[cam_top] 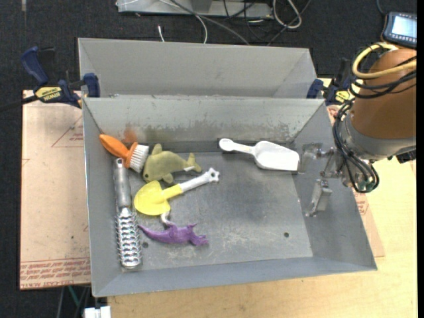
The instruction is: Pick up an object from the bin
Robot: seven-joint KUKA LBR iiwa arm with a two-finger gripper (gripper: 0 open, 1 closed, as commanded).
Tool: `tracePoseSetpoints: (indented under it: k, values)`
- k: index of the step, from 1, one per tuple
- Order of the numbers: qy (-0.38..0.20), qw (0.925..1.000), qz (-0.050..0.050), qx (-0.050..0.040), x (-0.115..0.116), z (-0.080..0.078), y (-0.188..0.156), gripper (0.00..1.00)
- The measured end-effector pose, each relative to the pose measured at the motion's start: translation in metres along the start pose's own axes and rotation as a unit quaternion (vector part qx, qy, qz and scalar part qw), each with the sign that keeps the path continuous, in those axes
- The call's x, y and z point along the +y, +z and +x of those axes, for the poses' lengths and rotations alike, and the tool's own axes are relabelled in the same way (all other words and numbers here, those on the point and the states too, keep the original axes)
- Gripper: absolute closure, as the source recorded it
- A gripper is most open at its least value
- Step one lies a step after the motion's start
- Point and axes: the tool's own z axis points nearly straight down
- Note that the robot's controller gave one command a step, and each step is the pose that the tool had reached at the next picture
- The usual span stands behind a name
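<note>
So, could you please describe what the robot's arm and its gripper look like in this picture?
The arm wears a rounded orange-brown cover at its wrist. A yellow cable loops over the top of that cover, and a bundle of black cables curls beneath it. The gripper is slim, bare grey metal on a silvery bracket. No markings can be read.

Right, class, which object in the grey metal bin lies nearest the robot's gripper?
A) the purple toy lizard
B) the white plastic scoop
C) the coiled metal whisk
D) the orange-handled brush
B: the white plastic scoop lies towards the back right of the grey metal bin, just left of the gripper, while the other three lie in the bin's left half.
</note>
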Motion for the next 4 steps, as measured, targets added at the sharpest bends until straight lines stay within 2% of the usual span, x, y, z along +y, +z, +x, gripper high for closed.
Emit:
tracePoseSetpoints:
  k: [1,2,3,4]
  values:
    - [-0.163,0.9867,-0.001,0.0022,0.028,-0.050,0.094,0.00]
    - [-0.046,0.9989,0.000,-0.0046,0.044,-0.006,0.075,0.00]
    - [-0.269,0.9631,-0.002,-0.0035,0.130,-0.075,0.102,0.00]
    - [-0.187,0.9824,0.000,-0.0038,0.080,0.017,0.099,0.00]
